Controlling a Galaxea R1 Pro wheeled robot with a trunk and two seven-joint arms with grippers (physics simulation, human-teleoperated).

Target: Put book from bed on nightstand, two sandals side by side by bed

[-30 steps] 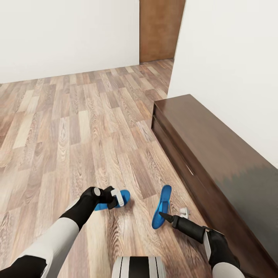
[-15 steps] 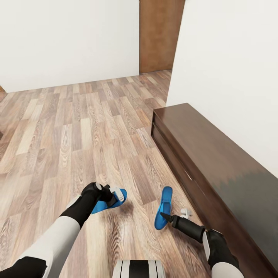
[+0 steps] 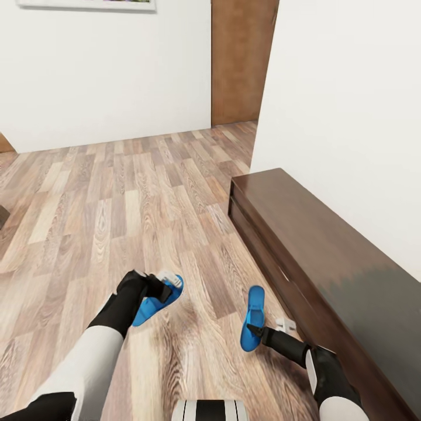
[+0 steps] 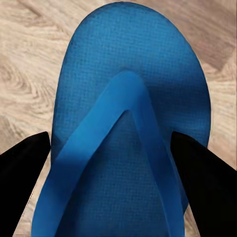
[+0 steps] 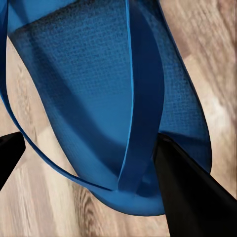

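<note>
Two bright blue sandals are held just above the wood-plank floor (image 3: 117,199). My left gripper (image 3: 165,287) is shut on the left sandal (image 3: 153,304). In the left wrist view this sandal (image 4: 128,74) lies strap-up between the dark fingers of the gripper (image 4: 111,136). My right gripper (image 3: 252,328) is shut on the right sandal (image 3: 254,316), which is roughly flat, strap-up, beside the sideboard. In the right wrist view the sandal (image 5: 89,74) lies strap-up and slanted in the gripper (image 5: 91,138). The book, the bed and the nightstand are out of view.
A long low dark-brown sideboard (image 3: 316,251) runs along the white wall (image 3: 351,117) on the right, close to my right arm. A brown door (image 3: 240,58) stands at the far end. A picture frame (image 3: 88,3) hangs on the back wall. Open floor stretches ahead and left.
The head camera has tilted up, so the whole picture shifted down and the picture frame came into view. Both grippers keep their sandals; the left one has drawn slightly left.
</note>
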